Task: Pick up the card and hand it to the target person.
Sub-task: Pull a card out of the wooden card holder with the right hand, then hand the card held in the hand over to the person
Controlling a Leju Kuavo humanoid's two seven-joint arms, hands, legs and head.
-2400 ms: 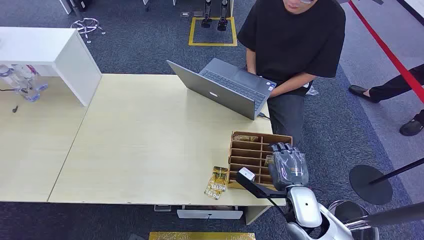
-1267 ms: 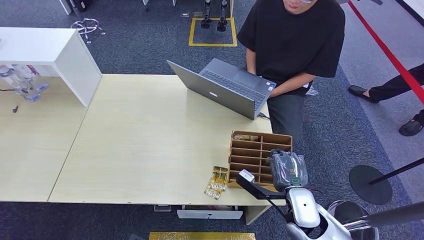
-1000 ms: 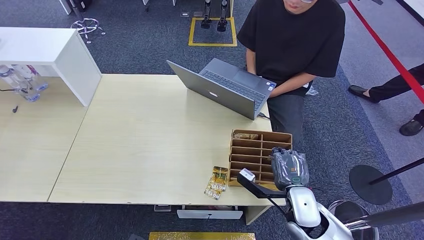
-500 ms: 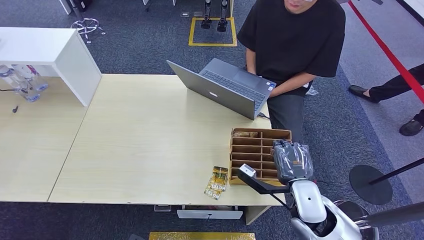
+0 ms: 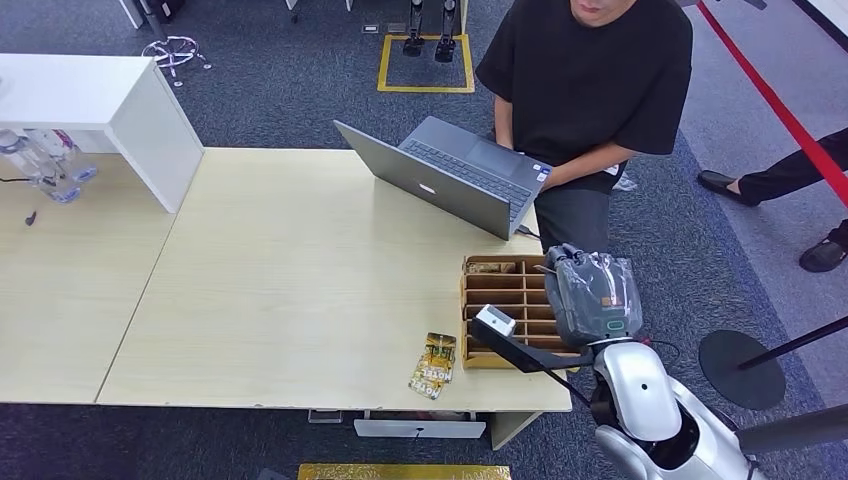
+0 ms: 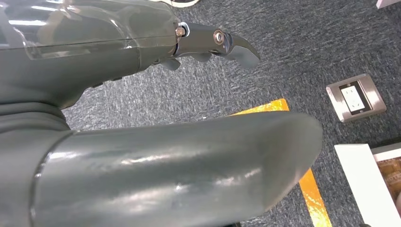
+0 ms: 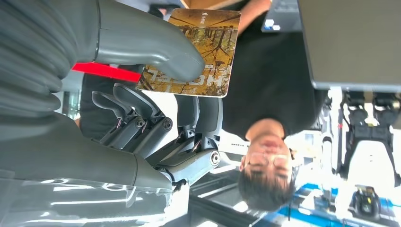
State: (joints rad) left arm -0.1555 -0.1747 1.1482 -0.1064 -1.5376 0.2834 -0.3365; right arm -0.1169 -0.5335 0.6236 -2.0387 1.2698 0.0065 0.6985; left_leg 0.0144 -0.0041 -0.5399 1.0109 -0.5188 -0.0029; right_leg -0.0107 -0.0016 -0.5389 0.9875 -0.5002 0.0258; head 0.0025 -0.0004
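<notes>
Right wrist view shows the right hand (image 7: 156, 94) pinching a card (image 7: 194, 52) with a yellow-brown forest print between its thick grey thumb and the darker fingers (image 7: 142, 120), with a person (image 7: 269, 85) in a black shirt beyond it. From the head view, that hand (image 5: 592, 297) is raised over the right side of a wooden slotted box (image 5: 500, 300) at the near right corner of the table (image 5: 300, 290); the card itself is hidden there behind the hand. The person (image 5: 590, 80) sits at the far right edge of the table, just behind an open laptop (image 5: 450, 175). More cards (image 5: 433, 365) lie flat on the table just left of the box. The left hand (image 6: 142, 47) hangs over carpet, holding nothing, one finger stretched out; whether the others are curled cannot be told.
</notes>
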